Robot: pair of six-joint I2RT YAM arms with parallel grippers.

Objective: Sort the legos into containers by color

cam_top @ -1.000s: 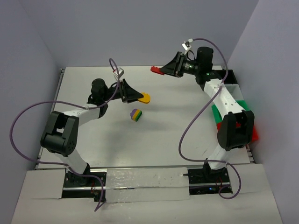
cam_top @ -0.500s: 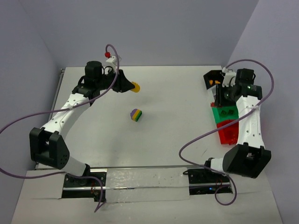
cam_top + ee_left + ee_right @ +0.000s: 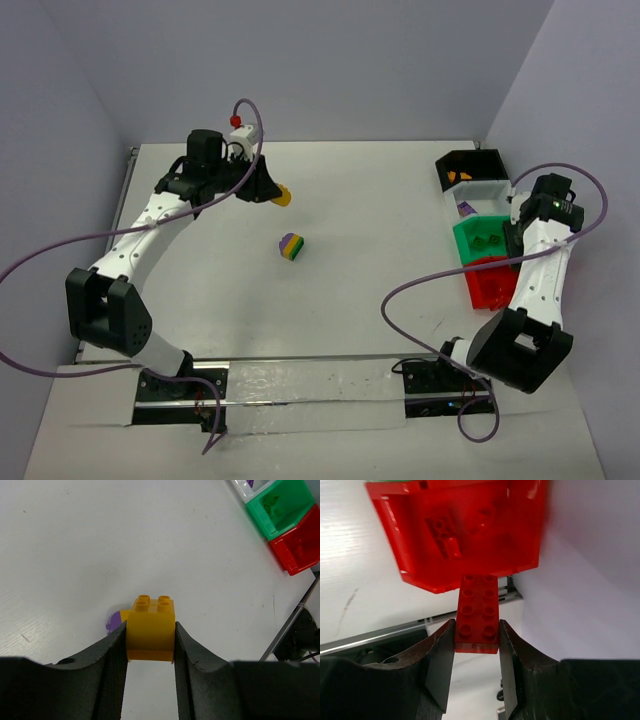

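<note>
Swung back from mid-bench, the right end effector [image 3: 476,630] clamps a red brick [image 3: 477,607] at the red bin's [image 3: 390,525] rim, on the right edge of the white bench [image 3: 380,200]. Lilac walls [image 3: 300,60] surround it. The left end effector [image 3: 149,630] clamps a yellow brick [image 3: 150,620] toward the far-left corner.

From my seat I see a white table [image 3: 390,270] with faint scuffs [image 3: 22,637], pale lilac walls [image 3: 320,60] around it, a silvery strip [image 3: 310,385] along its near edge

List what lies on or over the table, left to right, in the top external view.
Orange brick gripped in the left pincer → stacked purple-yellow-green block → row of bins along the right edge.
</note>
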